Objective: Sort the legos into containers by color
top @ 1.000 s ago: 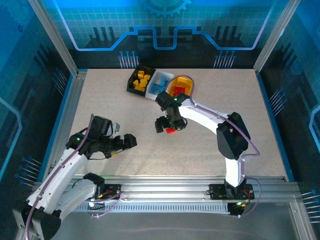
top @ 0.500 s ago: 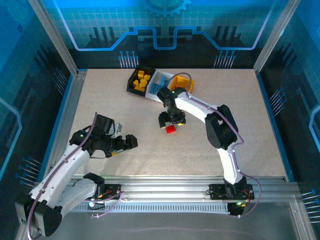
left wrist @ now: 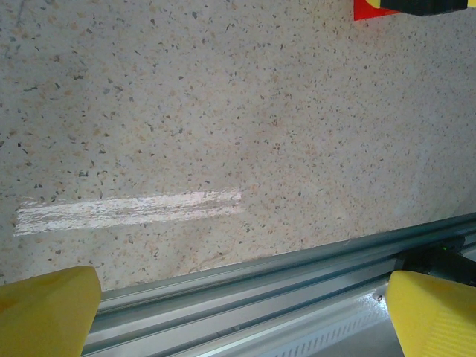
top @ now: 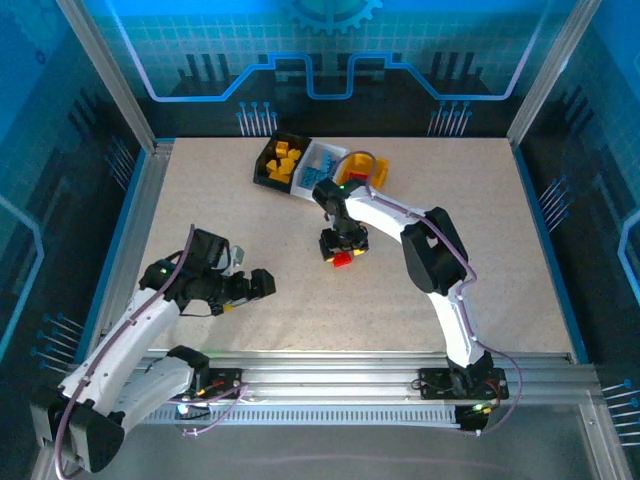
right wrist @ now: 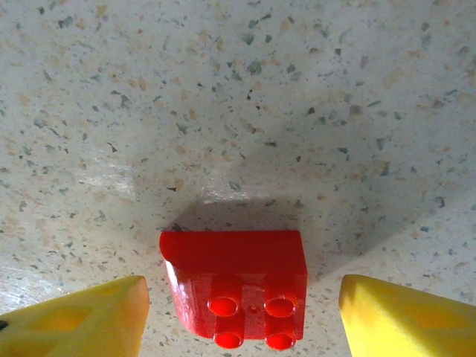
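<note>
Control: Containers first, please. What is in each?

Operator: On the top camera I see the three containers [top: 300, 168] joined in a row at the far side of the table [top: 480, 220]. The black bin [top: 262, 170] on the left holds a heap of yellow-orange bricks [top: 284, 160]. The white bin [top: 333, 152] in the middle holds light blue bricks [top: 320, 175]. My right arm [top: 390, 215] partly covers the yellow-orange bin [top: 380, 172] on the right, so I cannot tell what lies in it.

Control: Any labels or print?

Operator: Anything written on the bins or bricks is too small for me to read.

Control: And the loose piece?

Operator: A red brick [right wrist: 236, 286] lies on the table, near the containers on their near side, with four studs facing my right wrist camera. My right tool [top: 343, 245] is down over it. The yellow fingers [right wrist: 74, 316] stand one on each side of the brick with bare table showing in both gaps, so the tool, now closing, grips nothing yet.

Control: Left side?

Operator: My left tool [top: 262, 284] sits well apart from the brick, toward the near left. It is spread wide, with nothing between the fingertips [left wrist: 44, 309], and it looks down on bare table and the metal rail [left wrist: 260, 275].
</note>
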Controlling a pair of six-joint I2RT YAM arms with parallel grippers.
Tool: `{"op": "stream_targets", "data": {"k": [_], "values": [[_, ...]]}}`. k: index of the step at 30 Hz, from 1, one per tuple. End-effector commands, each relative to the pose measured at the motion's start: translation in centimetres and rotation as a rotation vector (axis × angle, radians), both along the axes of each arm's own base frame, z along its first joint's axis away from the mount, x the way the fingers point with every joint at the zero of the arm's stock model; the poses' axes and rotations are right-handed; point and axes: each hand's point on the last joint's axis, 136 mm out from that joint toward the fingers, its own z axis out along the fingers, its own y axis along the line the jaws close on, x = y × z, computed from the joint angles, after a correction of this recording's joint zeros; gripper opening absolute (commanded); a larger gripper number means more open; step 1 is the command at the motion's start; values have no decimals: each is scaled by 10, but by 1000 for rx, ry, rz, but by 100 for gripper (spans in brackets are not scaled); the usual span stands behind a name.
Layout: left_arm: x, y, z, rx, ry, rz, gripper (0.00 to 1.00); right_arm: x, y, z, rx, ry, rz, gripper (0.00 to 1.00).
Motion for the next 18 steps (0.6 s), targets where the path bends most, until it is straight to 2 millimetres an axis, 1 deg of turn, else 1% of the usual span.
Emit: {"op": "stream_targets", "data": {"k": [1, 6, 10, 14, 18], "values": [[2, 1, 4, 1, -14, 18, 99, -6, 0, -9, -33, 36, 28, 68], [2, 1, 3, 2, -9, 17, 99, -8, 2, -19, -62, 47, 44, 66], [2, 0, 2, 1, -6, 15, 99, -7, 3, -21, -74, 45, 45, 61], [4, -1, 1, -1, -4, 13, 99, -5, 3, -19, -83, 36, 48, 53], [5, -1, 1, 1, -4, 15, 99, -3, 2, -12, -87, 18, 48, 51]]}}
